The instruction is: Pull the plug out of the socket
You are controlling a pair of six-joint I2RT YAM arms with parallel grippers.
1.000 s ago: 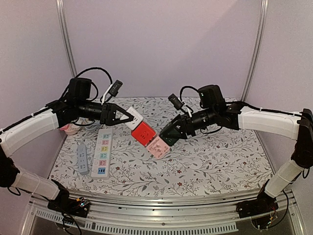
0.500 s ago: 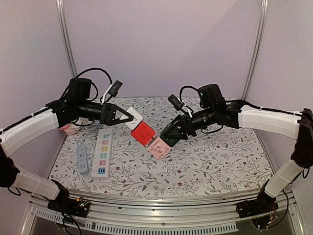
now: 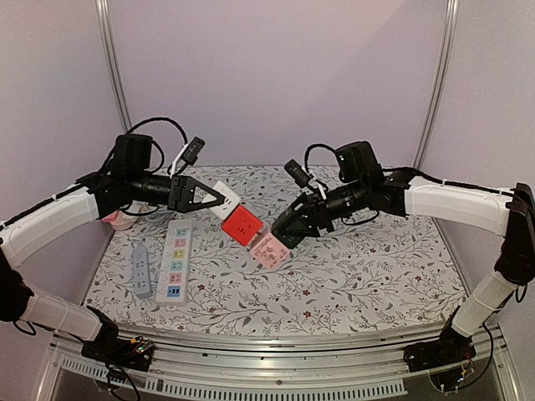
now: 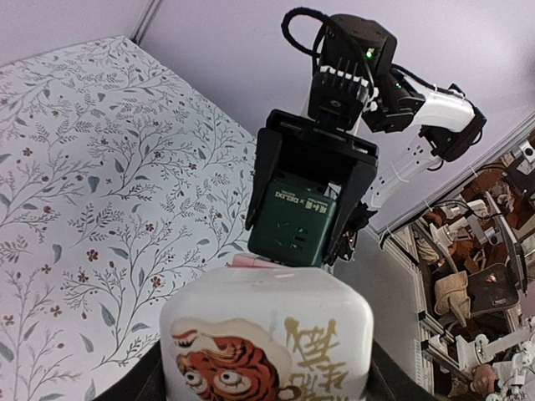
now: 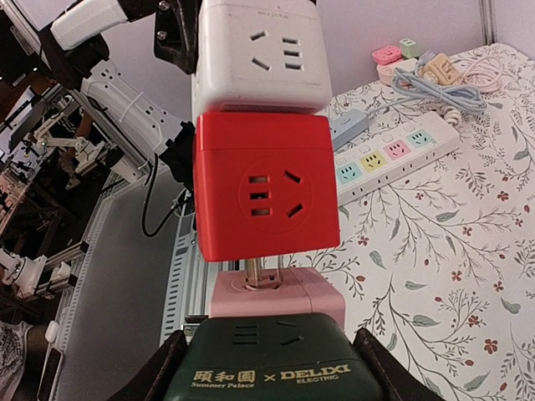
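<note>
Top view: a chain of 4 cube sockets hangs in the air above the middle of the floral table (image 3: 376, 267), running from 10 o'clock down to 4 o'clock.

Order from the 10 o'clock end: white cube (image 3: 229, 203), red cube (image 3: 243, 225), pink cube (image 3: 269, 250), green cube (image 5: 272, 376).

Left gripper (image 3: 213, 198) comes in from 9 o'clock, its fingers clamped on opposite sides of the white cube; the left wrist view shows a tiger print on that cube's face.

Right gripper (image 3: 286, 234) comes in from 3 o'clock, its fingers clamped on the green cube, 1 black finger on each side in the right wrist view.

Plug: metal prongs (image 5: 257, 271) show bare in a narrow gap between the red and pink cubes; those 2 cubes are joined by the prongs only, their faces apart. White sits flush on red.

On the table at 8 o'clock of the chain: a white power strip (image 3: 174, 259), with a grey strip (image 3: 142, 269) just beside it at 9 o'clock.
</note>
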